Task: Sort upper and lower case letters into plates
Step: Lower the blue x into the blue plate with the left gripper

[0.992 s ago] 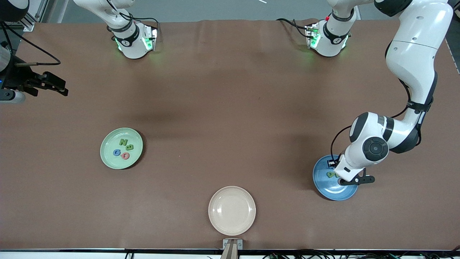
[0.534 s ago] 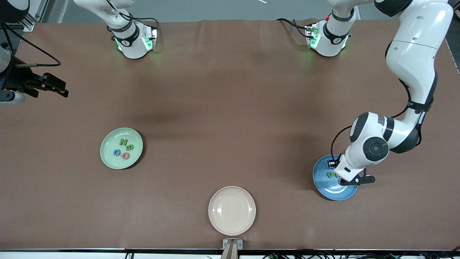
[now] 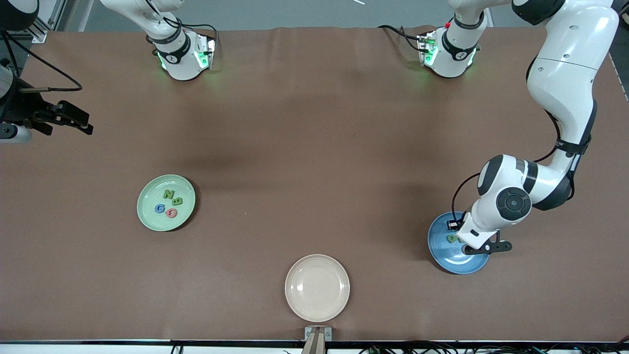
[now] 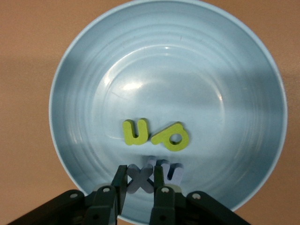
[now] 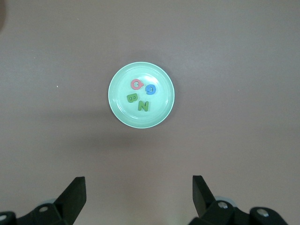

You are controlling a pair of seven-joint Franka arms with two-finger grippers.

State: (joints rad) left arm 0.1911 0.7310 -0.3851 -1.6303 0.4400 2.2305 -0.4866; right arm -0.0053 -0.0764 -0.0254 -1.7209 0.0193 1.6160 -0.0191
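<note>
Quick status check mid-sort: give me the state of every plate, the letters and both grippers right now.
Mint green plate: holds four letters, N, B, blue G, pink Q.
Blue plate: holds green u, green p, another blue letter.
Blue x: pinched, low in blue plate.
Cream plate: empty.
Left gripper: shut on x.
Right gripper: open, waiting high over the table.

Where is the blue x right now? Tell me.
The blue x is pinched in the shut left gripper over the blue plate, beside the green u, at the left arm's end.
</note>
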